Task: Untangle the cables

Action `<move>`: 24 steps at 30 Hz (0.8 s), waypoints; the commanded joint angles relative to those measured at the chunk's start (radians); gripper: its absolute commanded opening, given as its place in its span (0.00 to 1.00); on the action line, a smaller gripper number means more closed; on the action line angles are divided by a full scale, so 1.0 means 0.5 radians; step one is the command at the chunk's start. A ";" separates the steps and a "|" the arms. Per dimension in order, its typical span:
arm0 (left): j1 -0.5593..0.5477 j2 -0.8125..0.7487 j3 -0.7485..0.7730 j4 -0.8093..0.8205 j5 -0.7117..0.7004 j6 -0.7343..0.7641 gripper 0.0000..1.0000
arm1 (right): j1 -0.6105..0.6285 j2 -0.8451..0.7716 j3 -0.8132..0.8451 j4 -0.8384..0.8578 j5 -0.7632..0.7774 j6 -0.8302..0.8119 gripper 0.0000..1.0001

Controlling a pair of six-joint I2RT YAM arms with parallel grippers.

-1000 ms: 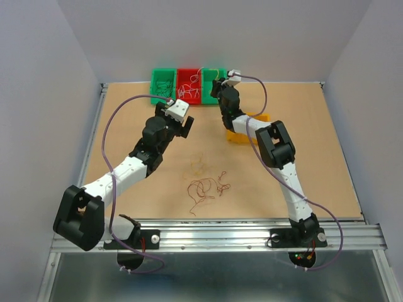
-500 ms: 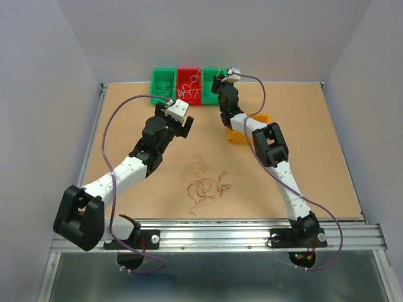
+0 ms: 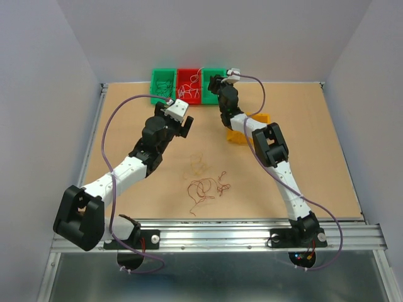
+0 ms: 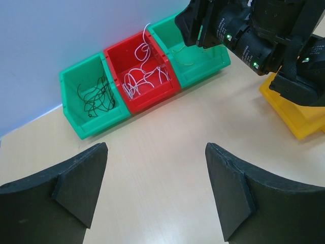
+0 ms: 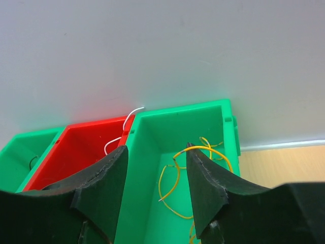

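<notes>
The cables [image 3: 204, 187], a small tangle of thin red and dark curly wires, lie on the table between the two arms, with a faint yellowish strand [image 3: 197, 163] just behind them. My left gripper [image 3: 183, 124] hovers open behind the tangle, and the left wrist view shows only bare table between its jaws [image 4: 156, 147]. My right gripper [image 3: 217, 85] stands open over the right green bin [image 5: 152, 203]. Yellow wires [image 5: 175, 183] lie in that bin. One loop arcs past the right fingertip [image 5: 193, 152]; I cannot tell whether it touches.
Three bins stand in a row at the back wall: a left green bin [image 4: 76, 119] with black wires, a red bin [image 4: 157, 94] with white wires, and the right green bin [image 4: 203, 73]. A yellow bin [image 3: 258, 117] sits under the right forearm.
The right gripper has gone from shut to open over the right green bin and edged slightly toward the bins. The left arm and the tangle have not moved.
</notes>
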 commanded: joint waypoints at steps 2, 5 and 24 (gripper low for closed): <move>0.007 -0.050 0.016 0.113 -0.024 0.010 0.89 | -0.008 -0.171 -0.041 0.088 -0.007 -0.022 0.55; 0.007 -0.056 0.012 0.110 -0.027 0.013 0.89 | -0.005 -0.269 -0.160 0.088 -0.023 -0.047 0.56; 0.007 -0.062 0.025 0.070 0.006 0.016 0.89 | -0.029 -0.641 -0.241 -0.903 -0.360 -0.007 0.70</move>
